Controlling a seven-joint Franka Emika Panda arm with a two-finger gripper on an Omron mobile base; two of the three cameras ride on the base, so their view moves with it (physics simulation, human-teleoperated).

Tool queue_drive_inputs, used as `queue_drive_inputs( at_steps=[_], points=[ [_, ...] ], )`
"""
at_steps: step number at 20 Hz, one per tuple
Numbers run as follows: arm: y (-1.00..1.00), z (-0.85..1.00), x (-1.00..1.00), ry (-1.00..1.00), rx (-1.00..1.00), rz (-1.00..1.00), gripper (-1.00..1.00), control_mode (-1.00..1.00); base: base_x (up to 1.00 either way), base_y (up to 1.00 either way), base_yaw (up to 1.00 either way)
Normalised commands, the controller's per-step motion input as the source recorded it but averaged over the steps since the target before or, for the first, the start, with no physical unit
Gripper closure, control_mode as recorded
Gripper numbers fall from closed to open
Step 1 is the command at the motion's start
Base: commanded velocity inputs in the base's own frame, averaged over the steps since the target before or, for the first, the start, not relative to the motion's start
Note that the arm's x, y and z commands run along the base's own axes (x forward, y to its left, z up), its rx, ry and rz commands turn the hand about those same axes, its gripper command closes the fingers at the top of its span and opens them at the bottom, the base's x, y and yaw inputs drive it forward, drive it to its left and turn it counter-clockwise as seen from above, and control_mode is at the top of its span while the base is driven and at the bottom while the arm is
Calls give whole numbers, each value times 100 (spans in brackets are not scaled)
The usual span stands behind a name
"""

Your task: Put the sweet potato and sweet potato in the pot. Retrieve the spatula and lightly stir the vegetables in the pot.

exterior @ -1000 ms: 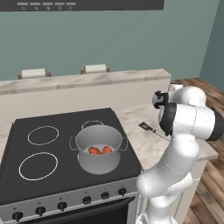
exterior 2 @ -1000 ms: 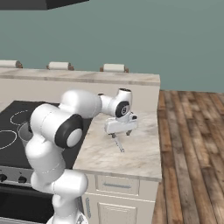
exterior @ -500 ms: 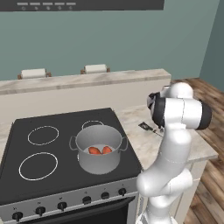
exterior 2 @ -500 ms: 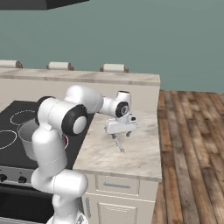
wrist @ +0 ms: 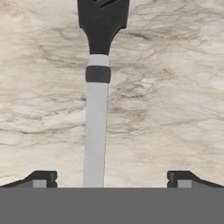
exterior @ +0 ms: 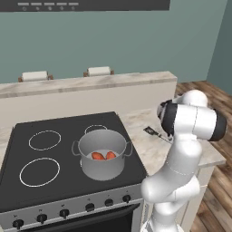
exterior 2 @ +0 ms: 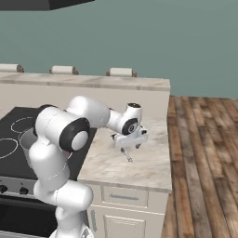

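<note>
With both sweet potatoes (exterior: 103,155) in the pot (exterior: 102,156), the wide-open, empty fingers (wrist: 43,178) straddle the spatula (wrist: 96,127) handle on the counter (wrist: 175,109); next, I think, they lower and close.

no readable text, labels, or numbers

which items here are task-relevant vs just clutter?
Job:
- two sweet potatoes, lying in the pot
- spatula flat on the counter, handle between the tips of the open gripper

Not part of it:
- stove burners
- chair backs behind the far counter
- wood floor
</note>
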Motion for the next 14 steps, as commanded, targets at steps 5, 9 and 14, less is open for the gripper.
queue_drive_inputs(
  at_steps=[5,9,14],
  points=[
    [16,-10,-10,-17,-8,1,-100,-100,0,0,0],
    [2,-26,0,-6,-6,0,-100,-100,0,0,0],
    [0,-53,0,-1,0,0,-100,-100,0,0,0]
  ],
)
